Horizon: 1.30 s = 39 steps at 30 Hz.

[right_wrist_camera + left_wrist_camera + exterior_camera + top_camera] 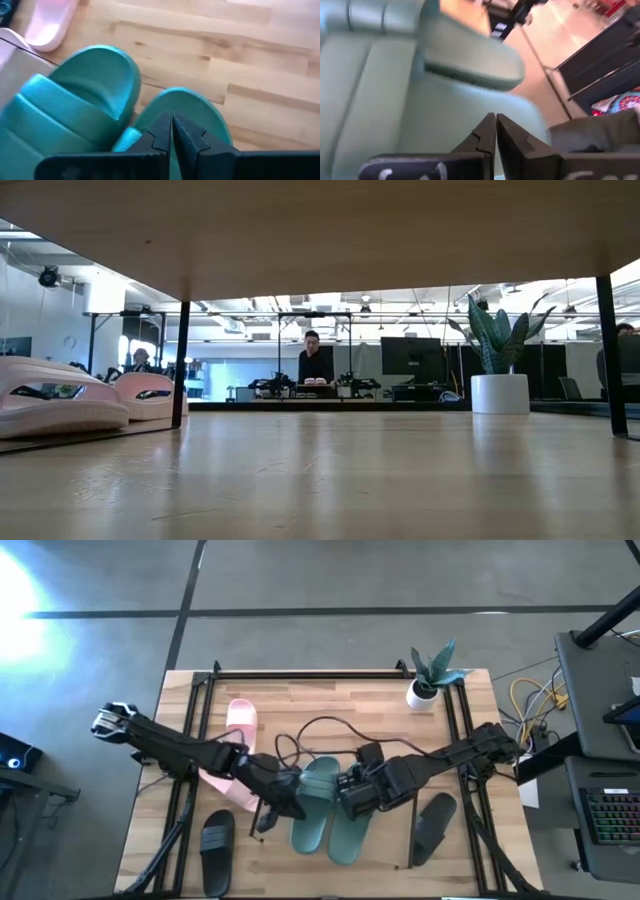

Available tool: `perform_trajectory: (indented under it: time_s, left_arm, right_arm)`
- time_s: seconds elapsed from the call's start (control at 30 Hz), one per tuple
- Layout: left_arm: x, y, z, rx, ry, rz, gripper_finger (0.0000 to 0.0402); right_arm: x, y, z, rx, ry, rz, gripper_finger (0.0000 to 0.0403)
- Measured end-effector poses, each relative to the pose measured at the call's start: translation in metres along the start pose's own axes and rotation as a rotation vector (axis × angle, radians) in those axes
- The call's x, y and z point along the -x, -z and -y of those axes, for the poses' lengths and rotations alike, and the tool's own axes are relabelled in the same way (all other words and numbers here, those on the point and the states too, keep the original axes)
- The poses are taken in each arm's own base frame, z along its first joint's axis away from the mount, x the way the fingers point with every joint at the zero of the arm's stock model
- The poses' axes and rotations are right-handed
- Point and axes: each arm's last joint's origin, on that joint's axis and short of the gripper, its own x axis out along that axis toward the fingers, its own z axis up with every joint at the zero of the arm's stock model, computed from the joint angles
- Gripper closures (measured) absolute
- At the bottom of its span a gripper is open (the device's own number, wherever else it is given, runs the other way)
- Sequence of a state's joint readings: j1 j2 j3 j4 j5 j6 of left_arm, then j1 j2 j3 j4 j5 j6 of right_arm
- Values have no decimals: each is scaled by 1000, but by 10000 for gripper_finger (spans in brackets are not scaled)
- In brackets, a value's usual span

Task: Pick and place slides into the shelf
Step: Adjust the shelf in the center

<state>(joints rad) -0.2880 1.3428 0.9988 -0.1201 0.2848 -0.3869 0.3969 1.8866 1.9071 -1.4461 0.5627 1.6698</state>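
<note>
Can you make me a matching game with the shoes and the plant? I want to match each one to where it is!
Things:
1. teal slides
2. pink slides
3. black slide
4. potted plant

Places:
A. far right corner of the table
B. middle, between the two grippers
C. near edge, on the left
D. left side, partly under the left arm

Pairs: 1-B, 2-D, 3-C, 4-A
</note>
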Motion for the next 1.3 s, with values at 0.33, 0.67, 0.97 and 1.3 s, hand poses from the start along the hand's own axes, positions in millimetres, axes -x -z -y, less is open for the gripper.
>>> perform_trajectory:
  time_s: [0.33, 0.67, 0.97, 1.3]
  left_arm:
    - [50, 7, 4, -50, -257, -61, 402]
    - [75, 5, -2, -50, -324, -39, 402]
    - [83, 9, 0, -74, -315, -84, 402]
    - [99, 24, 1, -38, -350, -198, 402]
  right_arm:
    - [19, 11, 11, 58, 72, -187, 392]
    - [50, 58, 17, -10, 60, -446, 392]
    - [69, 125, 0, -161, -179, -631, 392]
    - [34, 174, -13, -185, -114, -566, 392]
